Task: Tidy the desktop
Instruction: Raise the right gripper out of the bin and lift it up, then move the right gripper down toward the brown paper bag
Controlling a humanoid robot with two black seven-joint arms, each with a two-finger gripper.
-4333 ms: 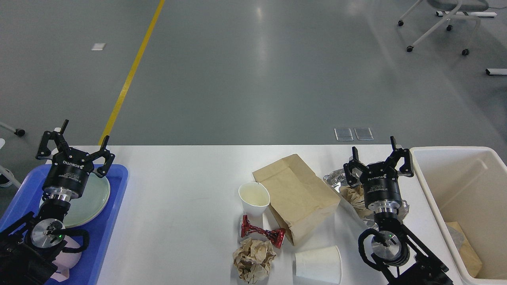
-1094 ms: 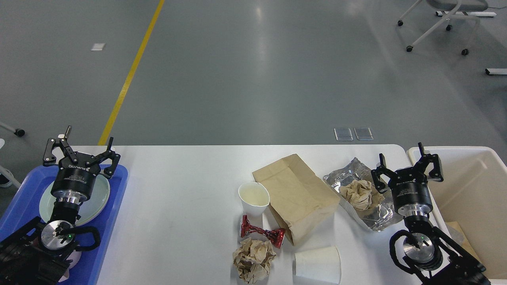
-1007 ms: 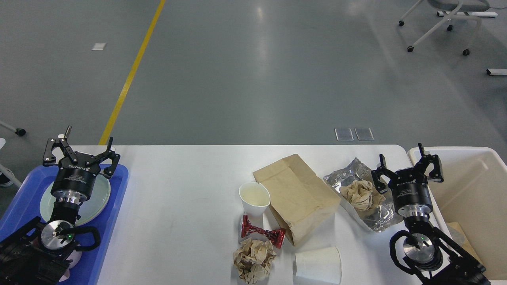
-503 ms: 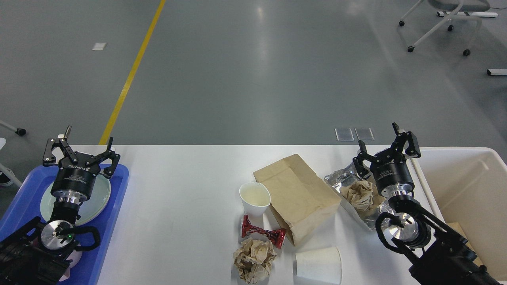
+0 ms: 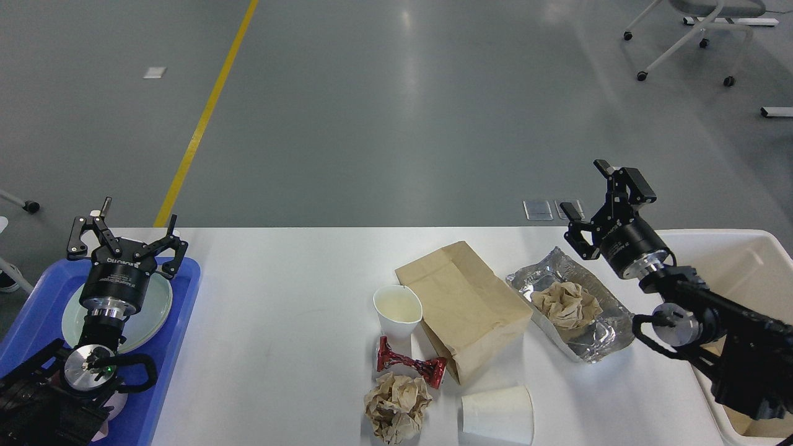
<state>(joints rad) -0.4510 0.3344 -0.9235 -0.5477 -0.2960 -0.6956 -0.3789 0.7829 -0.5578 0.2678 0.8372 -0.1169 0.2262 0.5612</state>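
Head view: white desk (image 5: 291, 310) spans the middle, between blue tray (image 5: 179, 347) and cream bin (image 5: 743, 272).
Left hand (image 5: 127, 233): fingers spread, empty, above the tray's plate (image 5: 158, 303).
Right hand (image 5: 604, 195): fingers apart, empty, raised beyond the foil (image 5: 610, 331).
Litter: paper bag (image 5: 461, 300), cups, wrappers mid-desk.

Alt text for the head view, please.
Litter covers the white rectangular desktop: brown paper bag, two white paper cups, crumpled paper, red wrapper, foil sheet. Open right gripper hangs above the foil; open left gripper over a blue plastic tray.
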